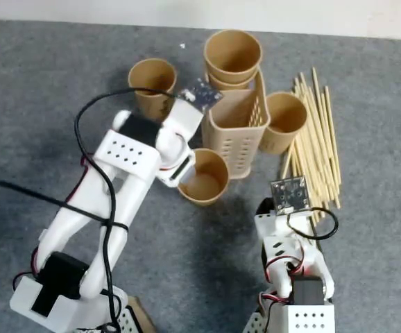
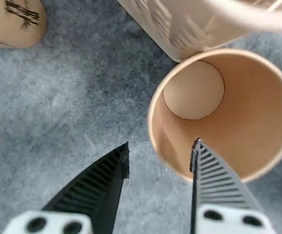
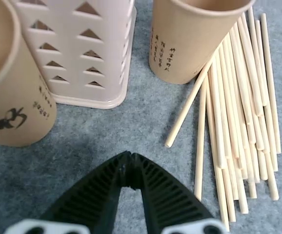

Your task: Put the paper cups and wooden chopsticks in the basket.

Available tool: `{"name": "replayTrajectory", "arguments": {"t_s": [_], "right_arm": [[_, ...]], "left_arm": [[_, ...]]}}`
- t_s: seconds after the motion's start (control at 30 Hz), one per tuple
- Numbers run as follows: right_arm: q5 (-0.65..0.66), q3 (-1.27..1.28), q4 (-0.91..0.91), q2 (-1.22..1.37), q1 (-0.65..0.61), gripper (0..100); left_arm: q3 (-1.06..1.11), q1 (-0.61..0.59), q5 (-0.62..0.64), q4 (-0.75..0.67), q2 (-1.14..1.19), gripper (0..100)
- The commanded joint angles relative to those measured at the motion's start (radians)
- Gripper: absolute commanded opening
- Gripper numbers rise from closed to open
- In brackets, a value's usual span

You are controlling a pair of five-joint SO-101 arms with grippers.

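Note:
The perforated basket (image 1: 236, 132) stands upright mid-table. A paper cup (image 1: 204, 177) stands just in front of it. My left gripper (image 2: 161, 145) is open astride this cup's (image 2: 219, 112) rim, one finger (image 2: 214, 185) inside the cup and the other (image 2: 102, 185) outside on the carpet side. More cups stand around: one far left (image 1: 152, 83), a stacked pair (image 1: 232, 59) in the back of the basket, one (image 1: 284, 121) at its right. Wooden chopsticks (image 1: 318, 146) lie in a loose bundle right of that. My right gripper (image 3: 130, 168) is shut and empty, low over the carpet short of the chopsticks (image 3: 238, 122).
Grey carpet (image 1: 34, 104) covers the table. The right arm (image 1: 291, 236) sits near the front, close to the chopsticks' near ends. In the right wrist view the basket (image 3: 82, 48) stands between two cups (image 3: 14, 97) (image 3: 194, 39). Open carpet lies at the left and front.

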Motion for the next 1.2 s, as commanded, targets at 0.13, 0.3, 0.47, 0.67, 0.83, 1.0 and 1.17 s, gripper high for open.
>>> {"name": "replayTrajectory", "arguments": {"t_s": [0.13, 0.3, 0.47, 0.67, 0.83, 1.0, 1.17], "right_arm": [[0.014, 0.088, -0.019, -0.013, -0.008, 1.0], [0.014, 0.088, -0.019, -0.013, -0.008, 1.0], [0.014, 0.088, -0.019, -0.013, -0.008, 1.0], [0.014, 0.088, -0.019, -0.013, -0.008, 1.0], [0.014, 0.088, -0.019, -0.013, -0.008, 1.0], [0.014, 0.088, -0.019, -0.013, -0.008, 1.0], [0.014, 0.088, -0.019, -0.013, -0.008, 1.0]], "left_arm": [[0.147, -0.004, -0.011, -0.218, -0.039, 23], [0.213, -0.004, -0.012, -0.293, -0.039, 8], [0.214, -0.044, -0.012, -0.298, -0.05, 1], [0.005, -0.263, -0.012, -0.101, -0.085, 0], [-0.407, -0.344, -0.012, 0.072, -0.168, 0], [-0.84, -0.217, -0.012, 0.155, -0.179, 0], [-1.006, -0.068, -0.005, 0.029, -0.005, 0]]}}
